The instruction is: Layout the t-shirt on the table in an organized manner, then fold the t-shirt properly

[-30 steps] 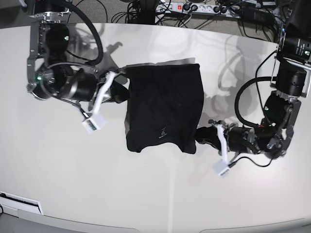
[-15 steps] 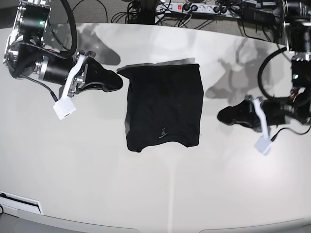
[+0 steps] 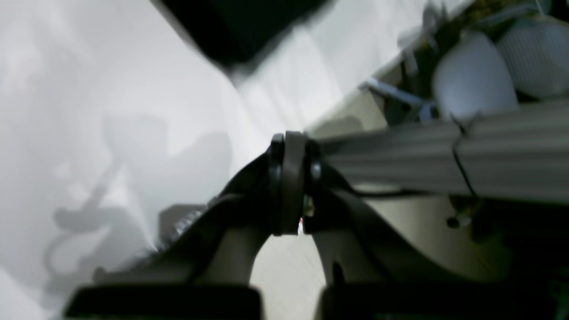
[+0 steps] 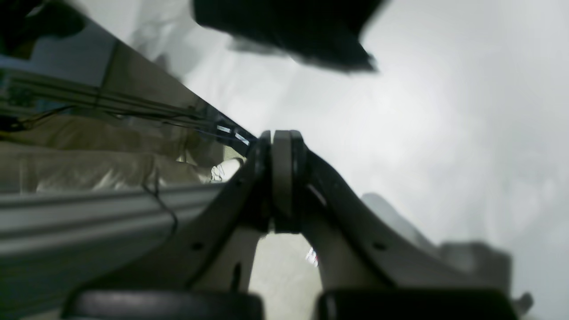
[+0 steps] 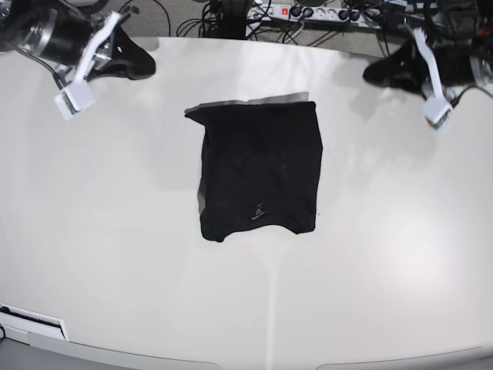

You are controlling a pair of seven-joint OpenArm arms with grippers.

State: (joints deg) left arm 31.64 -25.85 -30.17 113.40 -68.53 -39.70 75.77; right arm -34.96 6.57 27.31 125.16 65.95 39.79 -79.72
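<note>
The black t-shirt (image 5: pixel 260 169) lies folded into a neat rectangle in the middle of the white table (image 5: pixel 115 247), with a tiny pale logo near its front edge and a grey strip along its back and left edges. My left gripper (image 5: pixel 373 75) is at the table's back right, shut and empty, well away from the shirt. My right gripper (image 5: pixel 146 68) is at the back left, also shut and empty. In the left wrist view the gripper (image 3: pixel 290 138) has its jaws together, with the shirt (image 3: pixel 240 26) as a dark blur. The right wrist view shows the same: the gripper (image 4: pixel 281 135) and the shirt (image 4: pixel 293 31).
A power strip with tangled cables (image 5: pixel 308 13) runs behind the table's back edge. A white block (image 5: pixel 31 320) sits below the front left edge. A grey rail (image 3: pixel 444 155) and white rounded objects (image 3: pixel 471 75) lie beyond the table.
Both arms have drawn back from the shirt's sides to the table's far corners. The shirt has stayed folded in place.
</note>
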